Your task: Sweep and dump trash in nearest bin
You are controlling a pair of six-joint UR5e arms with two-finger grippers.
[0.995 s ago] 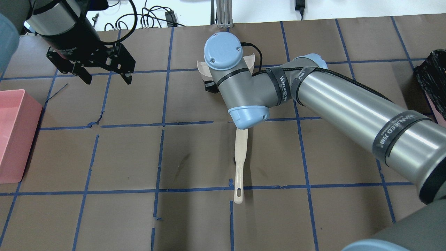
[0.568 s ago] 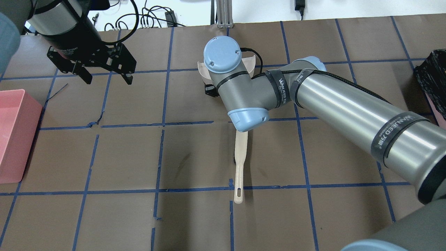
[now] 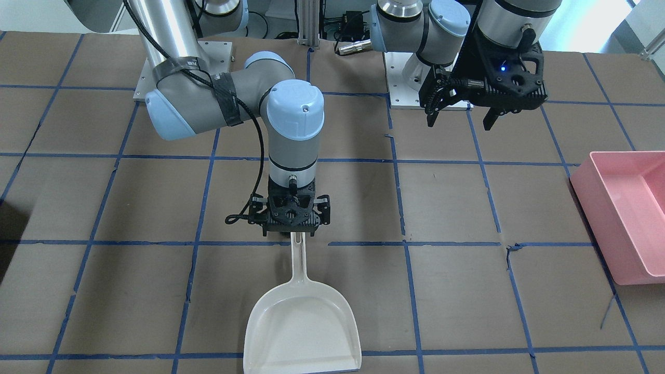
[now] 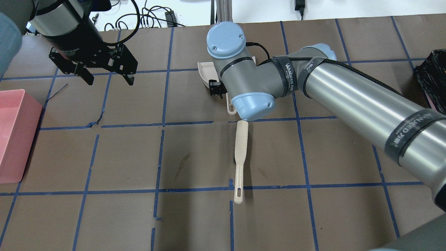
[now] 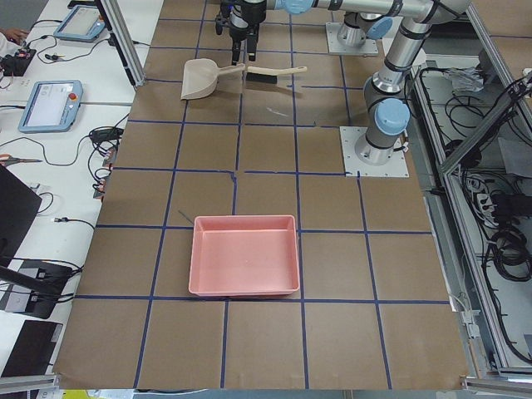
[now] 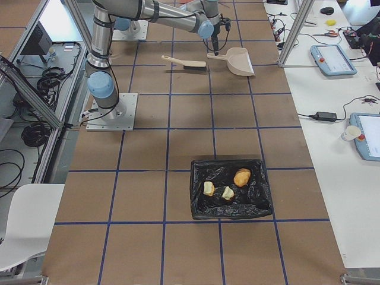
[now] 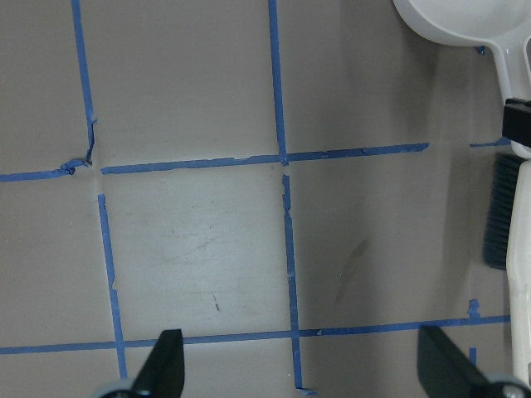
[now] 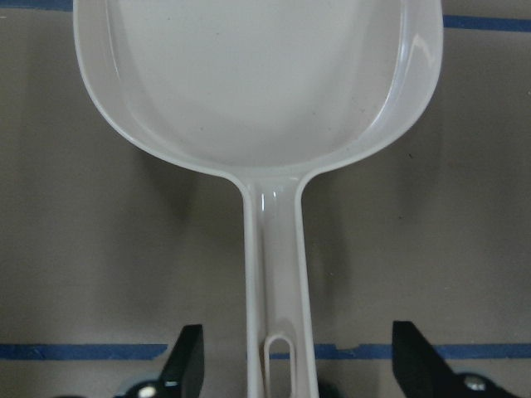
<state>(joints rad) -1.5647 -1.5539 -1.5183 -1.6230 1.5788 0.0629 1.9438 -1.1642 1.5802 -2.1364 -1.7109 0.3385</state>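
Glossy white plastic dustpan [image 3: 304, 327], scoop-shaped and slim-handled, is straddled by the right gripper [image 8: 303, 362], spread wide, ungrasped; the left gripper [image 3: 460, 122] is held apart, empty.

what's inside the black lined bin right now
Three pieces of trash lie on the liner of the black-lined bin: a round golden-brown lump and two smaller tan chunks. Anything beneath the crumpled liner folds is hidden.

Blue-gridded brown table [image 4: 132, 153] — white chair [image 6: 24, 225] beside
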